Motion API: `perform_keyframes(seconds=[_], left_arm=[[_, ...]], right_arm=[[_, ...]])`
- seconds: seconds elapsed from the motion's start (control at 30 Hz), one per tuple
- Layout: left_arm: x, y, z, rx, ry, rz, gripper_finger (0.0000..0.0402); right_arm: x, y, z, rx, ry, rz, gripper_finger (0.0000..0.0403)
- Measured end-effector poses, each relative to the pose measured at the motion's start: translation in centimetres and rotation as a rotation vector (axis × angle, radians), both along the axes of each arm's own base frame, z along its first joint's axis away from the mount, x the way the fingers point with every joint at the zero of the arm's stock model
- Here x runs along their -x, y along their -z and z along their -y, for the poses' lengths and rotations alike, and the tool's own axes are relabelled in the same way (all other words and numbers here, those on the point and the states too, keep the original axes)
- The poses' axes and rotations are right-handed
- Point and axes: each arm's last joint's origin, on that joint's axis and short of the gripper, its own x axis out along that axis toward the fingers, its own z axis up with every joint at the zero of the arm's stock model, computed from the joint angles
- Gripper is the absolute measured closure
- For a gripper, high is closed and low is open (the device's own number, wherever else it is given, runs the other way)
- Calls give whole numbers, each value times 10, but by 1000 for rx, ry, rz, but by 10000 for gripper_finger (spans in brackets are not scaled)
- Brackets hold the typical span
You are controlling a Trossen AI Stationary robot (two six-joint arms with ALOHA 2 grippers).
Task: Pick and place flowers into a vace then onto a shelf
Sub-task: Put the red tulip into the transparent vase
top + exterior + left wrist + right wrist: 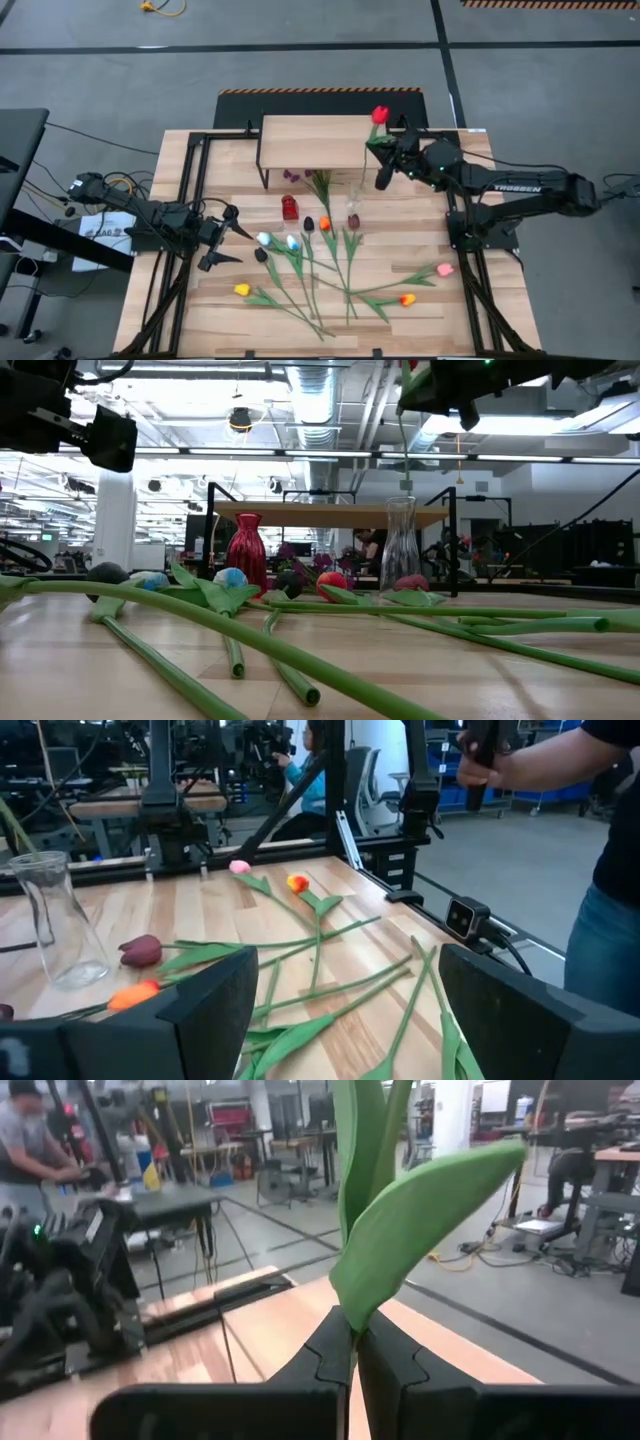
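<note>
While the right hand (384, 150) hangs above the far right part of the worktop (230, 310), beside the right end of the shelf (315, 143), its two fingers (330, 1355) are pressed together on the green stem of a red tulip (379, 115). In the right wrist view the stem and a broad leaf (420, 1220) rise straight out of the pinch. From above, the red head shows just past the shelf's right corner.

The left hand (228, 238) waits low over the left side of the worktop with its fingers (215, 1005) spread wide and nothing between them, pointing toward the flowers.

A clear glass vase (354, 203) stands upright just in front of the shelf, right of centre, and a small red vase (290, 207) stands to its left. A purple sprig (291, 175) lies at the shelf's front edge.

The other tulips lie flat on the worktop, stems crossing. A dark head (308, 223), an orange one (325, 224) and a maroon one (353, 220) sit near the vases. Two pale blue-white heads (279, 241) and a black one (261, 255) lie further left, nearest the left hand. A yellow tulip (241, 290) lies toward the near left, a pink one (444, 268) and an orange-red one (407, 299) toward the near right.

In the left wrist view a person (600, 870) stands beyond the worktop's edge.
</note>
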Motion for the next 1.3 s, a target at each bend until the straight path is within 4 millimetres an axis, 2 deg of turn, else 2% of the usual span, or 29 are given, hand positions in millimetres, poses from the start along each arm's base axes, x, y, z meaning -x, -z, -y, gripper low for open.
perform_keyframes(seconds=[0.17,0.53,0.83,1.3], left_arm=[[0,0,0,0,0,0,99],[0,0,0,0,-1,-2,99],[0,1,0,3,-1,-11,99],[0,1,0,19,-1,-19,99]], right_arm=[[-5,5,-2,14,-8,-31,392],[-5,1,-4,46,-14,-12,339],[-6,2,-5,33,-64,-12,335],[-5,13,-7,-26,-111,-107,335]])
